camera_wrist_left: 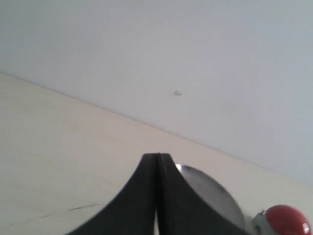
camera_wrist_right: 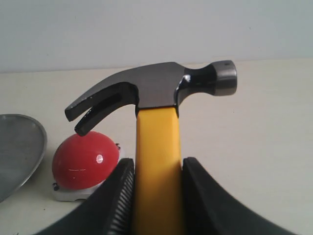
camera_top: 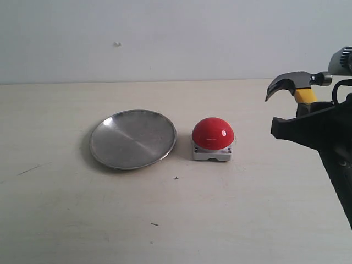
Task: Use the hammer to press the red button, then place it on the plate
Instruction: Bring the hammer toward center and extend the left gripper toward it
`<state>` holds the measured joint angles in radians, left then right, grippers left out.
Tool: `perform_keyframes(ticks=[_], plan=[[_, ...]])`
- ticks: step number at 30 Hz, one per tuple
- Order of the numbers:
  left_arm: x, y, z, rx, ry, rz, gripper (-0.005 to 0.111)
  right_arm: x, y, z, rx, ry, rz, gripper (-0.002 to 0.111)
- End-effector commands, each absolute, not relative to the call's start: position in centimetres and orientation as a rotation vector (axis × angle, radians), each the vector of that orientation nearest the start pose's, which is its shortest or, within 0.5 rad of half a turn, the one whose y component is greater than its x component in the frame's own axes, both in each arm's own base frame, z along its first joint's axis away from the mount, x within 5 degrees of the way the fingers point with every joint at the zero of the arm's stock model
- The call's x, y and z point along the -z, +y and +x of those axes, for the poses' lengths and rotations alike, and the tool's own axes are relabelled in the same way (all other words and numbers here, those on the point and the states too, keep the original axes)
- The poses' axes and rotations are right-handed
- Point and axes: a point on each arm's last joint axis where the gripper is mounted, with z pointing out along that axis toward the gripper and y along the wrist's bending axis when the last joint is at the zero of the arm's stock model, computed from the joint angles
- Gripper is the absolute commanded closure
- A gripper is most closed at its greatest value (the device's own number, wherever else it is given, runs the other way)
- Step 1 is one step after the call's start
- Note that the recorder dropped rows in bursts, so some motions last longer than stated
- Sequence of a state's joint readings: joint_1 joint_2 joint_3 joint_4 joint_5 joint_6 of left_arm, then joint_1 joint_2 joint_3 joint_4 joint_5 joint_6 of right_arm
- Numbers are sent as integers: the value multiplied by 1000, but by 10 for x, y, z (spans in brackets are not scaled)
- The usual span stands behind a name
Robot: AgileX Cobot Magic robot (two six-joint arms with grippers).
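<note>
Right gripper (camera_wrist_right: 157, 166): jaws clamped on hammer (camera_wrist_right: 155, 90) handle, head above jaws, claw pointing toward button (camera_wrist_right: 84, 160). Left gripper (camera_wrist_left: 157, 159): jaws together, plate (camera_wrist_left: 210, 188) beyond their tips

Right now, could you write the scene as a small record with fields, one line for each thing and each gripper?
red button: on the table, nothing touching it
plate: on the table beside the red button, apart from it
claw hammer: held upright, head up, claw toward the button side
right gripper: shut on the hammer's yellow handle
left gripper: shut, holding nothing
</note>
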<state>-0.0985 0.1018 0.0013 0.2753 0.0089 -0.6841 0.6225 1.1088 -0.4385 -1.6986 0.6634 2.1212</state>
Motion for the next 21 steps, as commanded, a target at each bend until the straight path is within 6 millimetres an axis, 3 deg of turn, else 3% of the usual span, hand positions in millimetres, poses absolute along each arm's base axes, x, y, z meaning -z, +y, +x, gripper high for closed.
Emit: perform_keyframes(ticks=[1, 6, 10, 16, 21], plan=[[-218, -10, 64, 626, 1457, -355, 107, -250, 76, 186, 64, 1849, 115, 108], [-247, -35, 49, 896, 1177, -22, 107, -257, 75, 190, 161, 1782, 163, 108], [-278, -56, 43, 1090, 1209, 197, 107, -259, 83, 197, 145, 1790, 155, 108], [-299, -75, 80, 1220, 1450, 274, 103, -266, 94, 208, 133, 1781, 160, 108], [-281, -92, 126, 1444, 1633, 277, 83, -277, 99, 212, 88, 1766, 168, 108]])
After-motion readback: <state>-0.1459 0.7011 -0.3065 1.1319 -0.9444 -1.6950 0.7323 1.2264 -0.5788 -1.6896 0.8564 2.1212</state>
